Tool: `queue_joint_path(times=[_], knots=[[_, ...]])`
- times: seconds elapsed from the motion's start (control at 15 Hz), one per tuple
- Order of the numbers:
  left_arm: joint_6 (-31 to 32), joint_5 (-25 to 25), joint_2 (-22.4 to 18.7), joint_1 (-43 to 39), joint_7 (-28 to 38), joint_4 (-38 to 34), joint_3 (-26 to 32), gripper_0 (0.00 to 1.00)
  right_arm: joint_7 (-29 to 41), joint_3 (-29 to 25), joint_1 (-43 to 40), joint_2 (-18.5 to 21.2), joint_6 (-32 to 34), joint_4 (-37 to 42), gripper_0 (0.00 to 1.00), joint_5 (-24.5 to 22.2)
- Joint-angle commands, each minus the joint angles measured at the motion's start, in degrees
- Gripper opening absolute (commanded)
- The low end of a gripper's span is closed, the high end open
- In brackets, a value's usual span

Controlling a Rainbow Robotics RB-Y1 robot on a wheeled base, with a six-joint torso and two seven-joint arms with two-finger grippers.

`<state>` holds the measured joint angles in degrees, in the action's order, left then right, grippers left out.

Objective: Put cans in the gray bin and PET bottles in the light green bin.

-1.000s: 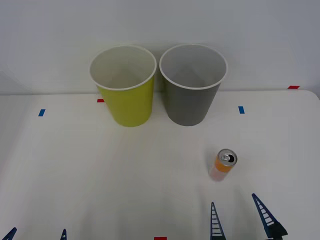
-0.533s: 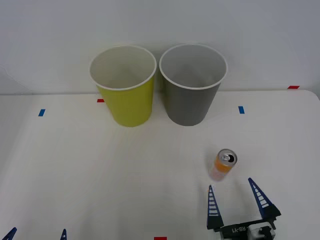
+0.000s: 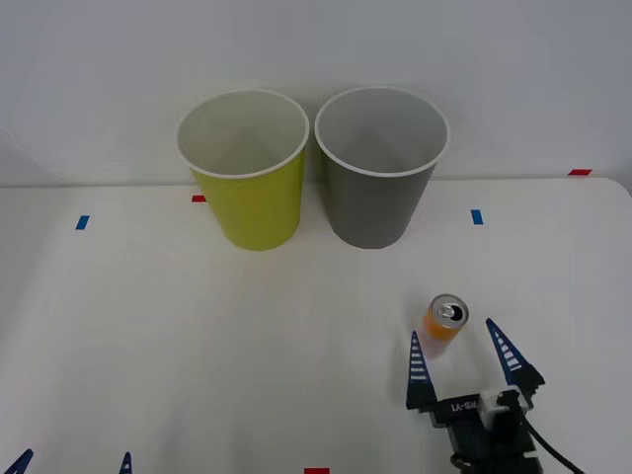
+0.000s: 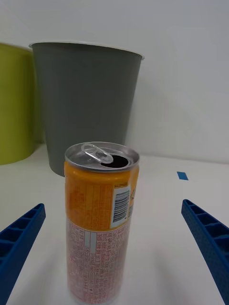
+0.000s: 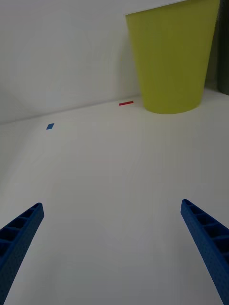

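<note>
A slim orange can (image 3: 445,319) with a silver top stands upright on the white table (image 3: 148,326), right of centre. My right gripper (image 3: 462,354) is open just in front of it, its blue fingers reaching either side of the can's base without touching. The right wrist view has the can (image 4: 100,219) close up between the open fingers, with the gray bin (image 4: 83,102) behind it. At the back of the table the gray bin (image 3: 380,168) stands next to the light green bin (image 3: 245,170). Low at the front left edge, my left gripper (image 3: 71,462) is open and holds nothing. No PET bottles are in view.
Small blue tape marks (image 3: 477,216) and red tape marks (image 3: 580,172) dot the table. A white wall runs right behind the bins. The light green bin (image 5: 171,57) stands well ahead of the left gripper.
My right gripper has moved forward from the front edge up to the can, staying open. The can, the bins and the left arm have not moved.
</note>
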<state>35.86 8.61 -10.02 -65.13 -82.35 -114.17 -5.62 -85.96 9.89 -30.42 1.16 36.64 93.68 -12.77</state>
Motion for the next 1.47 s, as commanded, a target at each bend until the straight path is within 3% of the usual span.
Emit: queue_joint_path(times=[0.07,0.47,0.6,0.8,1.2,1.47], knots=[[0.0,0.0,0.0,0.0,0.0,0.0,0.0,1.0,0.01,0.13,1.68,-0.81,-1.84,0.01,1.0,-0.06],[0.0,0.0,0.0,0.0,0.0,0.0,0.0,1.0,0.01,-0.75,4.14,-2.16,-5.53,0.01,1.0,0.03],[0.0,0.0,0.0,0.0,0.0,0.0,0.0,1.0,0.01,-0.84,4.4,-2.16,-5.88,0.01,0.65,0.82],[0.0,0.0,0.0,0.0,0.0,0.0,0.0,1.0,0.36,-0.84,5.19,-2.16,-6.67,0.01,0.28,1.0],[0.0,0.0,0.0,0.0,0.0,0.0,0.0,1.0,2.2,-0.57,6.34,-2.16,-10.19,0.27,0.08,2.05],[0.0,0.0,0.0,0.0,0.0,0.0,0.0,1.0,3.26,1.98,5.02,-1.95,-23.19,10.55,0.07,2.75]])
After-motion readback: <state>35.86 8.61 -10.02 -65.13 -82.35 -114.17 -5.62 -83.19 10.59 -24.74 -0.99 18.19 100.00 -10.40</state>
